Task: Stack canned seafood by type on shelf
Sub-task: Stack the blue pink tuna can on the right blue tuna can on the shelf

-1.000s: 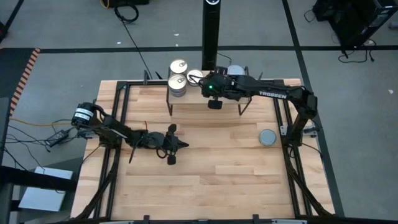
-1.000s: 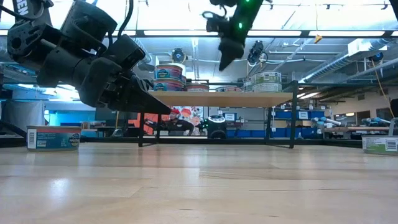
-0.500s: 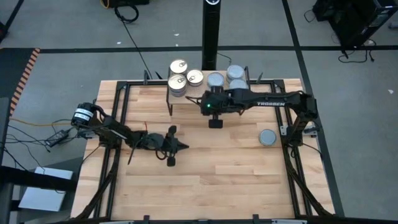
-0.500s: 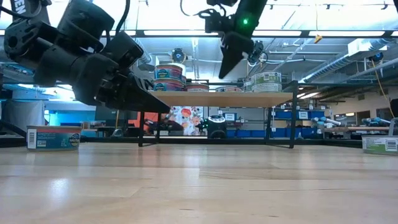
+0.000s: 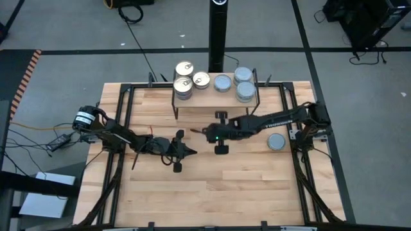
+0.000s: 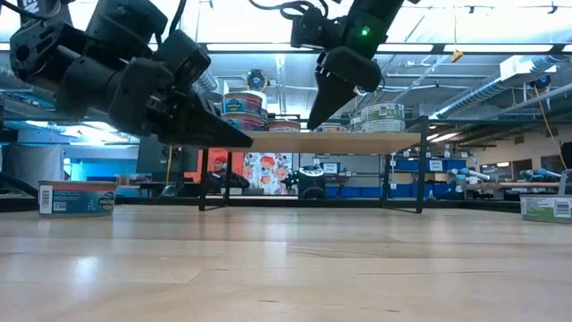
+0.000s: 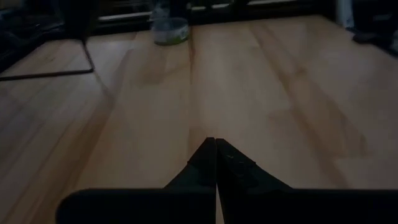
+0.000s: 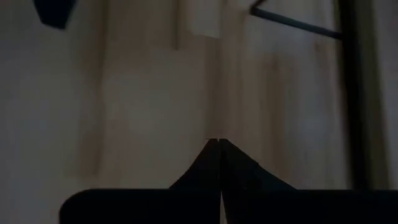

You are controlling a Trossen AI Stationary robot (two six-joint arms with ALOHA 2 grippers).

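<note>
Nearest you, the left gripper [image 5: 192,151] waits over the bare wood with its fingers pressed together, holding nothing. A little farther in, the right gripper [image 5: 198,130] hangs in front of the shelf [image 5: 215,98], fingers pinched tight too, and it carries nothing. Off by the right arm's base, one blue-grey tin [image 5: 276,142] sits alone on the table [image 5: 244,186]. Farthest back, the shelf holds the gold-top tins [image 5: 184,82] on its left side and the blue-grey tins [image 5: 244,90] on its right, some stacked up. I think the lone tin is hard, smooth and a bit slippery, and not too heavy. Grab it by its round sides, low down, and keep it flat.
</note>
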